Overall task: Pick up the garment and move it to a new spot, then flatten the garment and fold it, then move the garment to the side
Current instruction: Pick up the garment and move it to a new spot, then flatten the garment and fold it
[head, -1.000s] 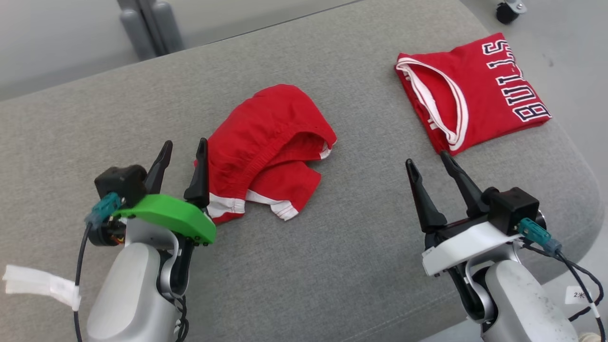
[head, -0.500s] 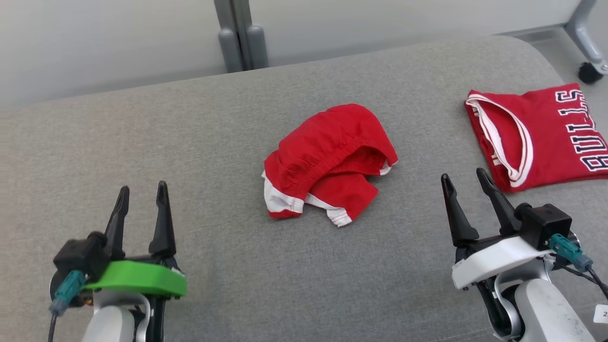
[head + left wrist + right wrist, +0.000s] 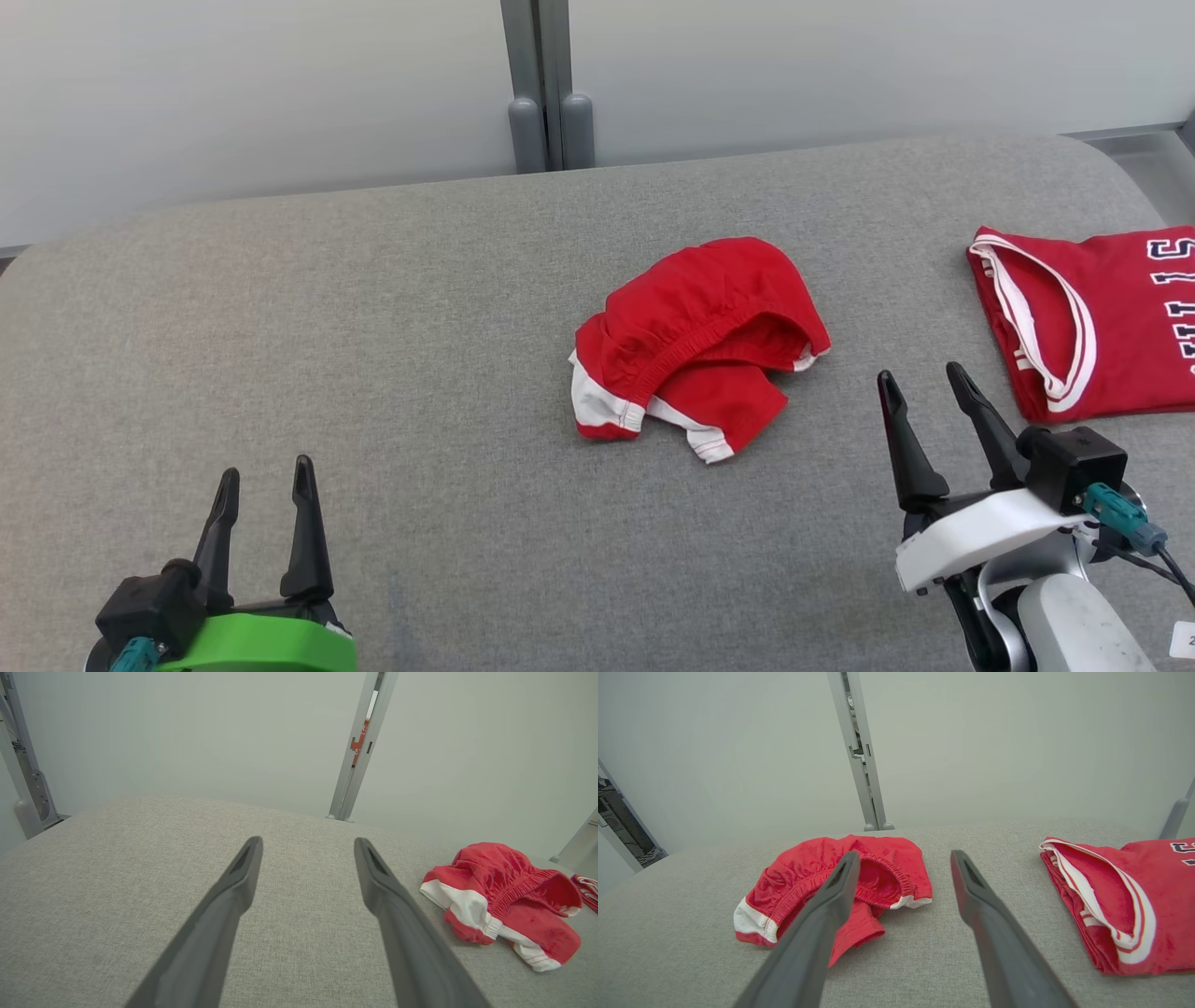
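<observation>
The garment, a pair of crumpled red shorts (image 3: 700, 336) with white hems, lies bunched in the middle of the grey padded surface (image 3: 420, 327). My left gripper (image 3: 266, 469) stands open at the lower left, well apart from the shorts. In the left wrist view its open gripper (image 3: 308, 841) holds nothing, and the shorts (image 3: 500, 891) lie off to the right. My right gripper (image 3: 920, 373) is open just right of the shorts. The right wrist view puts the shorts (image 3: 822, 877) behind the left finger of that open, bare gripper (image 3: 904, 854).
A folded red jersey (image 3: 1102, 317) with white trim and dark letters lies at the surface's right end, close beside my right gripper; the right wrist view has the jersey (image 3: 1134, 896) at right. A grey post (image 3: 551, 93) and pale wall panels stand behind.
The head camera has turned, shifting the whole picture right and down. My left gripper, which stood right beside the shorts, has drawn back and away to their left. Both grippers stay open.
</observation>
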Robot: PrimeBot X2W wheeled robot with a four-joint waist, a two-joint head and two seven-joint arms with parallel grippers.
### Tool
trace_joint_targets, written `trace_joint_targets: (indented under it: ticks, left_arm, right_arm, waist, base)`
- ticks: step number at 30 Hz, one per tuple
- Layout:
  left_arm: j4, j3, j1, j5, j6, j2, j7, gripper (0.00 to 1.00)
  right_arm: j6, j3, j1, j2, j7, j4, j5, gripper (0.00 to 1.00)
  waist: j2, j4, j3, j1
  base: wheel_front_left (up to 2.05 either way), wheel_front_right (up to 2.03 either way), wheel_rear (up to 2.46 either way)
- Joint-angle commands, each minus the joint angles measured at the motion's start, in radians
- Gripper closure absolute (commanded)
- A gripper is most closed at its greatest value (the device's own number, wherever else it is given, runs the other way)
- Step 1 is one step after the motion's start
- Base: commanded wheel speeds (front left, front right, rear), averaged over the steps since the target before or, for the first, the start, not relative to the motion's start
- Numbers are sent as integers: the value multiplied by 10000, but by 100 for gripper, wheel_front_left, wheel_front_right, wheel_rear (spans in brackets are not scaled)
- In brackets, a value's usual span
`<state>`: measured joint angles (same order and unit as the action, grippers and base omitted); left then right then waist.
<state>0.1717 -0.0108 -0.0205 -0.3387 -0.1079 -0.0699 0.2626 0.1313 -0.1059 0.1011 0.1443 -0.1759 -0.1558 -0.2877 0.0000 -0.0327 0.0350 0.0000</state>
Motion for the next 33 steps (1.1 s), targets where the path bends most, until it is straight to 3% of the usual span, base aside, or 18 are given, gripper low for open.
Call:
trace_joint_targets:
  ticks: [1,19,27,33]
  left_arm:
    - [-50,-83,-149,125,-51,43,23,0]
    - [26,-3,-1,399,-209,180,24,0]
    - [970,1866,1583,436,-238,117,-20,0]
    - [2019,3666,3041,142,-240,94,-366,0]
  right_arm:
    - [-12,32,-125,-9,55,-14,44,0]
    - [-12,-29,-76,-145,3,-82,94,0]
    - [-12,-195,173,-92,-35,-151,-12,0]
    - [-12,-428,492,-144,-81,-181,-5,0]
  waist:
    - [0,-3,-23,0]
    - [0,-136,-2,0]
    - [0,-408,411,0]
    - [0,-1106,909,0]
  base:
    - [0,0,0]
    - [0,0,0]
    - [0,0,0]
    - [0,0,0]
